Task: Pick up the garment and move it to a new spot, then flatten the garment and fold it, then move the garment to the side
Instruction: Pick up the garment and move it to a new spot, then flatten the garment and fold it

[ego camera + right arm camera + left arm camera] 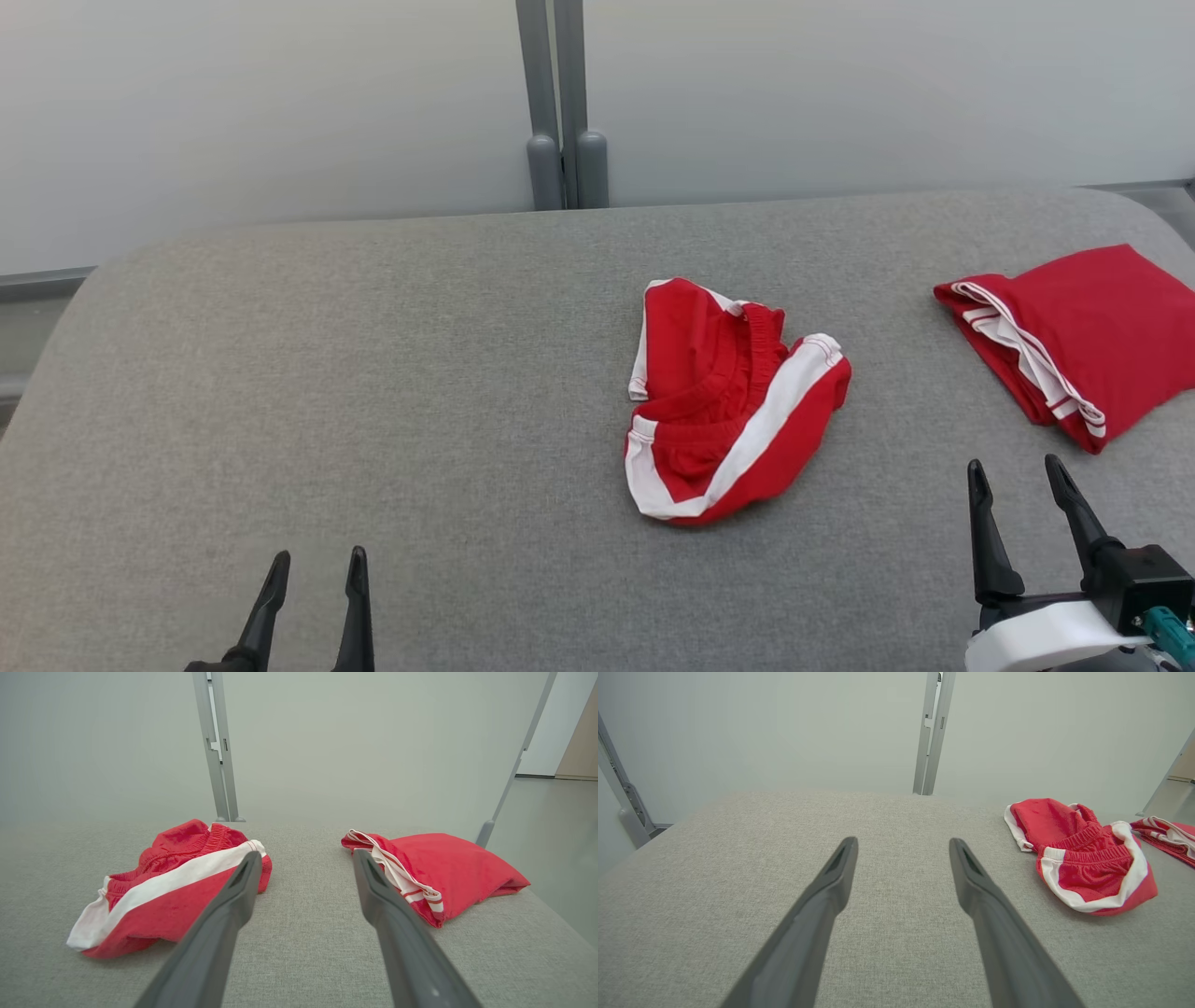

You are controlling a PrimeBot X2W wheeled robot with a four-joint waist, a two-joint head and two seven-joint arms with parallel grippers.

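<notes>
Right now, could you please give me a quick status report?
Left pincer and right pincer open, empty. Crumpled red shorts mid-surface, untouched. Folded red garment apart, far right.

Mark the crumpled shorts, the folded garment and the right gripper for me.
crumpled shorts (709, 392): head view, red middle.
folded garment (1102, 322): head view, red top face.
right gripper (1015, 464): head view, midway between its open fingertips.
</notes>
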